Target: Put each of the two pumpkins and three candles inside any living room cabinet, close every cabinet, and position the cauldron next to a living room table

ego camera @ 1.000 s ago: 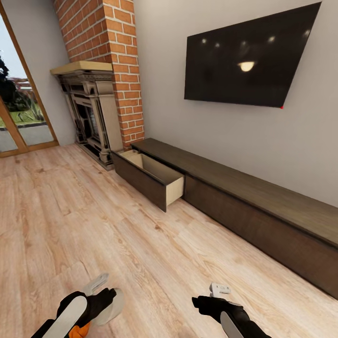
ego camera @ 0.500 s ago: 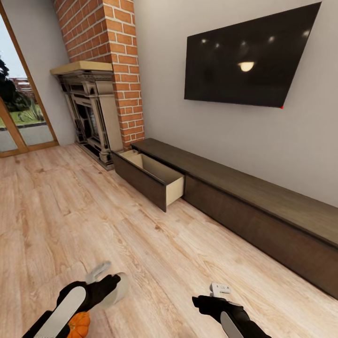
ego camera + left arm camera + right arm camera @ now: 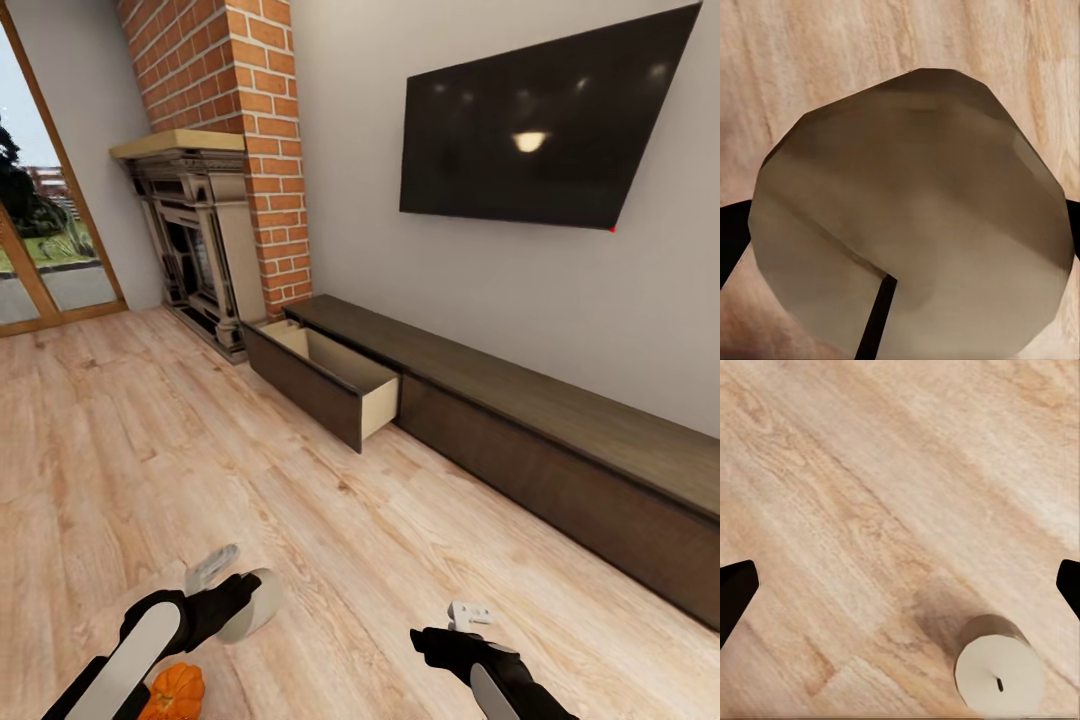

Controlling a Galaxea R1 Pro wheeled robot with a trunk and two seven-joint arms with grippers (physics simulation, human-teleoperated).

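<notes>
My left gripper point(image 3: 232, 592) is shut on a candle point(image 3: 250, 606), a stubby grey cylinder held low over the wood floor. In the left wrist view the candle's pale top point(image 3: 915, 217) with its dark wick sits between the black fingers point(image 3: 729, 244). A small orange pumpkin point(image 3: 174, 690) lies on the floor under my left arm. My right gripper point(image 3: 466, 622) is open with nothing in it. Its wrist view shows another candle point(image 3: 999, 675) standing on the floor beneath it. The cabinet point(image 3: 560, 440) runs along the wall ahead, its left drawer point(image 3: 335, 385) pulled open, showing a pale inside.
A brick chimney point(image 3: 250, 140) with a dark fireplace point(image 3: 195, 250) stands left of the cabinet. A black TV point(image 3: 540, 120) hangs on the wall above. A glass door point(image 3: 40, 250) is at far left. Bare wood floor point(image 3: 200, 450) lies between me and the drawer.
My left arm has moved forward and up with the candle, uncovering the pumpkin beneath it. The camera has shifted slightly. The right arm has stayed put.
</notes>
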